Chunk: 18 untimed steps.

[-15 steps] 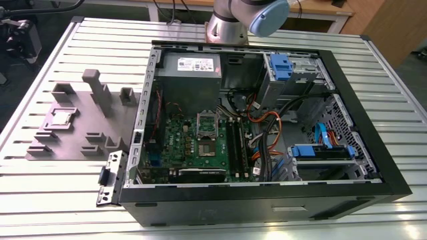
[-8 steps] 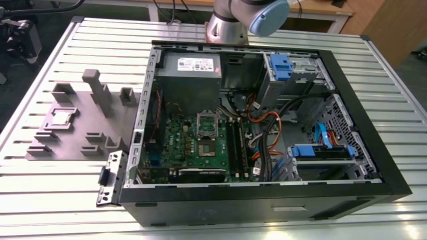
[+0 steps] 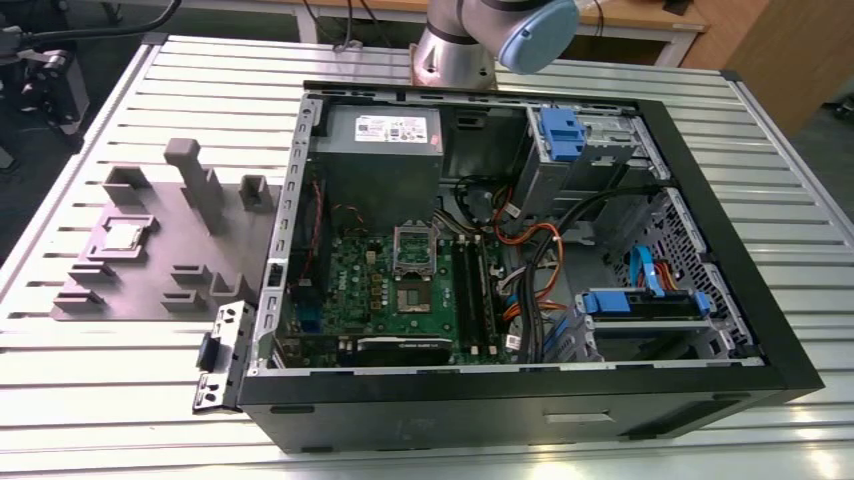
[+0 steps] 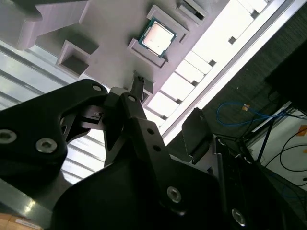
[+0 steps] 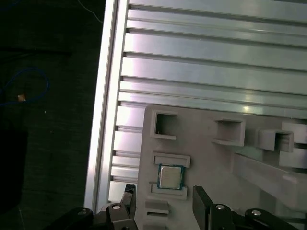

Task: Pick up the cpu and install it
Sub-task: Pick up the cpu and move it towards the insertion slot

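While your cpu (image 3: pixel 124 235) sits in a pocket of the grey tray (image 3: pixel 134 287) on the worktop (image 3: pixel 134 385) at the exterior view's left, your claw (image 5: pixel 163 191) hovers open and empty near that chip in the first wrist view; rightward stands the open computer case (image 3: pixel 534 405) with its green motherboard (image 3: pixel 380 290).

The exterior view looks down steeply from above on the whole bench (image 3: pixel 107 400), with the open case (image 3: pixel 467 405) in the middle and the tray (image 3: pixel 134 290) at the exterior view's left. Both wrist views look past the tool (image 5: pixel 163 191) onto this tray from near, the second one more slanted. All three views share the tray and its cpu (image 3: pixel 124 234).
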Each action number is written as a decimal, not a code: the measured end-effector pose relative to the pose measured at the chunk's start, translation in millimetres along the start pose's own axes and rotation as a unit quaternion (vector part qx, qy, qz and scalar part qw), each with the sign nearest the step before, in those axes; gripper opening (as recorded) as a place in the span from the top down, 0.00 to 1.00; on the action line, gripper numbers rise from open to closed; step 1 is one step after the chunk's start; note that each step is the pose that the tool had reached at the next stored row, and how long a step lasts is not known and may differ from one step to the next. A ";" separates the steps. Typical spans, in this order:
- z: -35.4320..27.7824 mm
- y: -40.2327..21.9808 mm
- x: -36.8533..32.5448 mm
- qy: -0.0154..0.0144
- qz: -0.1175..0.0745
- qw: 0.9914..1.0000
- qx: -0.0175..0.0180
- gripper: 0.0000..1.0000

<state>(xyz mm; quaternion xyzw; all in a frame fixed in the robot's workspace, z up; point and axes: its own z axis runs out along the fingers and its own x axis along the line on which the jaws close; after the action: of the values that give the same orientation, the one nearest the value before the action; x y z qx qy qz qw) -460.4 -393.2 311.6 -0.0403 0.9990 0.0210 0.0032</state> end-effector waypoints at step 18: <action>24.2 -1.6 0.2 0.000 0.000 1.000 0.000 0.41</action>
<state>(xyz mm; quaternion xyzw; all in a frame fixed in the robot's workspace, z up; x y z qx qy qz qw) -460.4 -393.8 287.4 -0.0403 0.9990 0.0211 0.0032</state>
